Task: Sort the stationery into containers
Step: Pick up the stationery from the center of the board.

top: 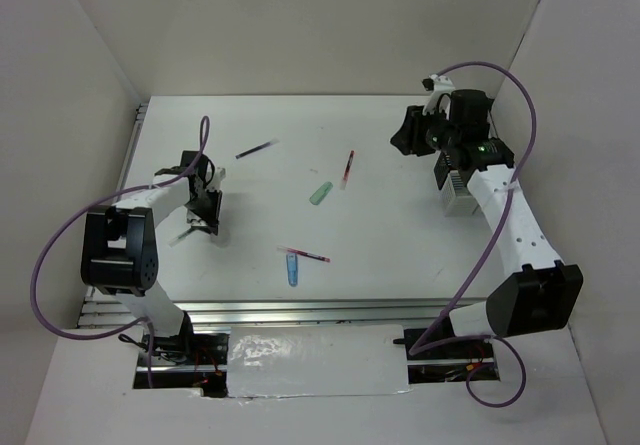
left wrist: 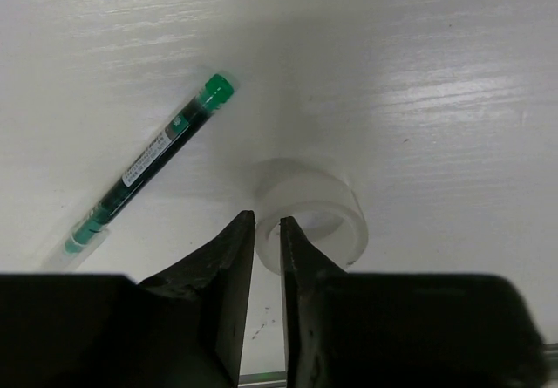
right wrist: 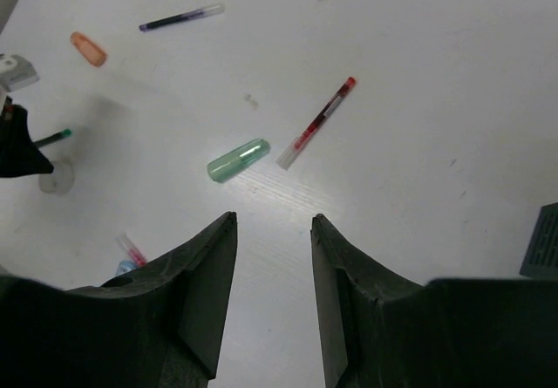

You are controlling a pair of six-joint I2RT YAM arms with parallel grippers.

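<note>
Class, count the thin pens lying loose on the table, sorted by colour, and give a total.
red pens: 2
dark pen: 1
green-capped pen: 1
Total: 4

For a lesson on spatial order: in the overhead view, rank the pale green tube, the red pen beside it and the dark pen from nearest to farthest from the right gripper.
1. Red pen, just left of the right gripper.
2. Pale green tube, left of that pen.
3. Dark pen, farthest left.
</note>
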